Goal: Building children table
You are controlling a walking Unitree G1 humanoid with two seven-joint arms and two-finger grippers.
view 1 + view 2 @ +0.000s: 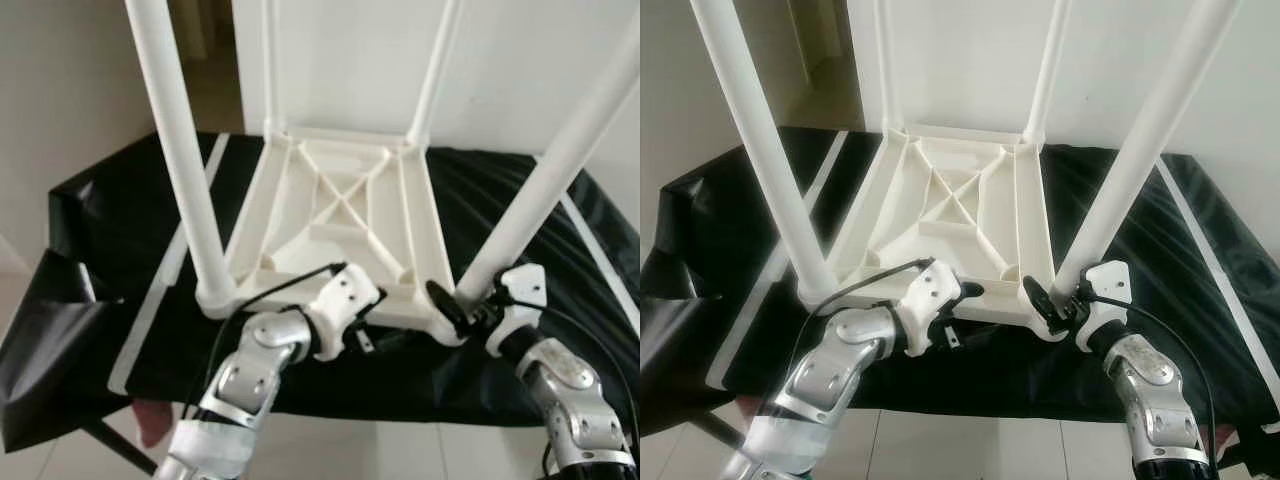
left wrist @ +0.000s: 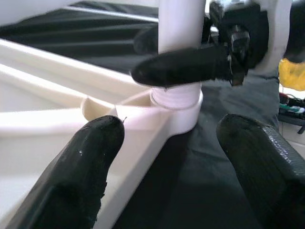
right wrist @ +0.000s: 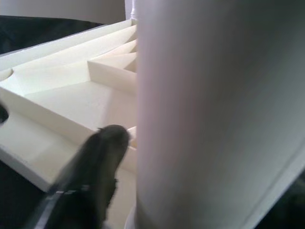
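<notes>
Four legs stand in the upturned table top; the right gripper is open around the near right leg, the left gripper gapes apart.

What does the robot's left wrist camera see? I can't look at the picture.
The right gripper is open around a white table leg just above its socket in the upside-down white tabletop. The left gripper's open black fingers frame the view, above a black cloth.
</notes>
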